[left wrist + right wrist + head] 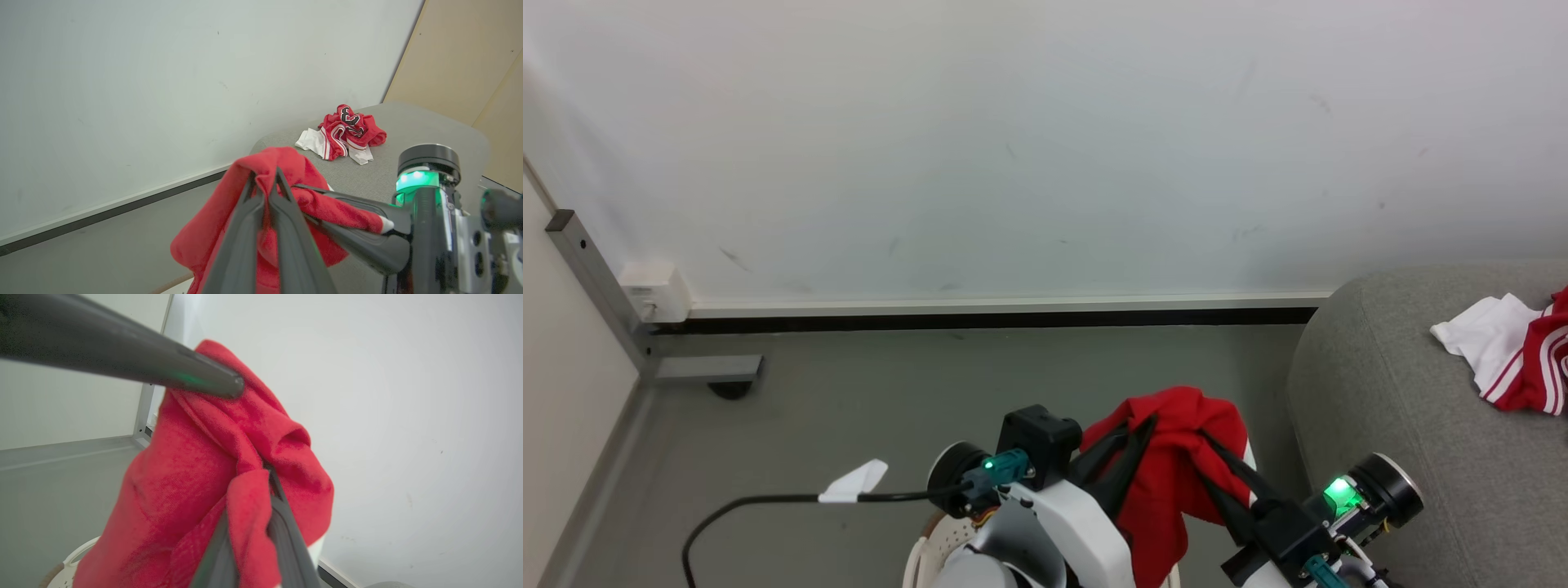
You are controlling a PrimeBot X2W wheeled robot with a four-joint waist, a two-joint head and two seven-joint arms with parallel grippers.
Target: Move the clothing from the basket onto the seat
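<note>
red fabric hangs bunched in the lower centre of the head view: a red garment, lifted above the white basket, whose rim shows at the bottom edge. we hold it with both grippers. the left gripper reaches in from the lower left and the right gripper from the lower right. each has its two dark fingers pressed together on a fold near the top of the cloth, so the rest drapes down between and below them. in the left wrist view our fingers meet at the tips with red cloth pinched between; the right wrist view shows the same clamp from the other side. we judge that two holds should stop the soft cloth slipping or trailing back into the basket.

the grey sofa takes up the right side of the head view, near the held cloth but not under it. a second garment, red and white with striped trim, already lies crumpled on the cushion at the right edge. the likely next move is a carry rightward over the sofa before letting go.
</note>
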